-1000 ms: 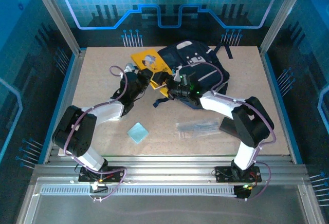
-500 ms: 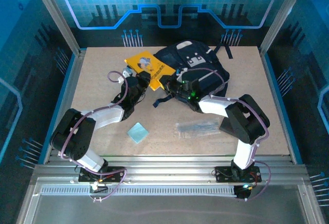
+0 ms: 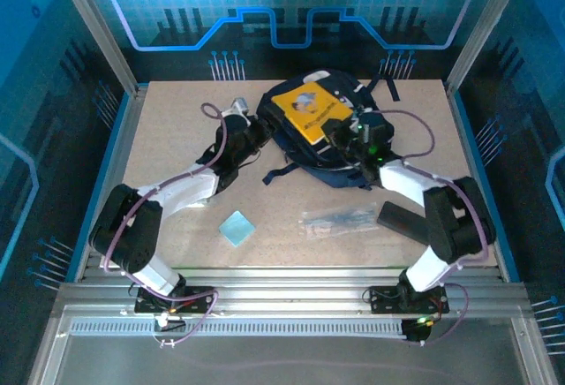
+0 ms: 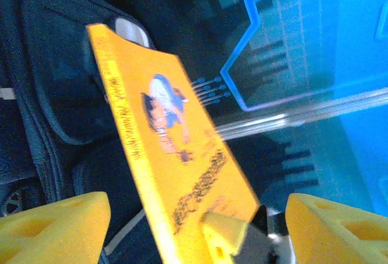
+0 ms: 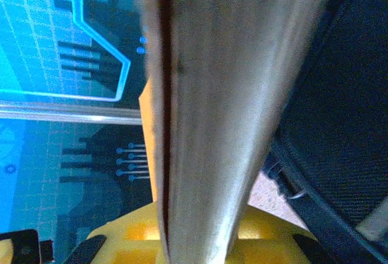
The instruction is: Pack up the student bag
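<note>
Left gripper, jaws wide apart and empty, sits just beside the left flank of the student bag, which lies at the far centre of the table; the yellow book hangs tilted above the bag, pinched at its near corner by the closed right gripper. The step probably calls for the left to spread the bag's mouth while the right slides the book in edge-first. The left wrist view shows cover and spine; the right wrist view, the page edge between its fingers.
</note>
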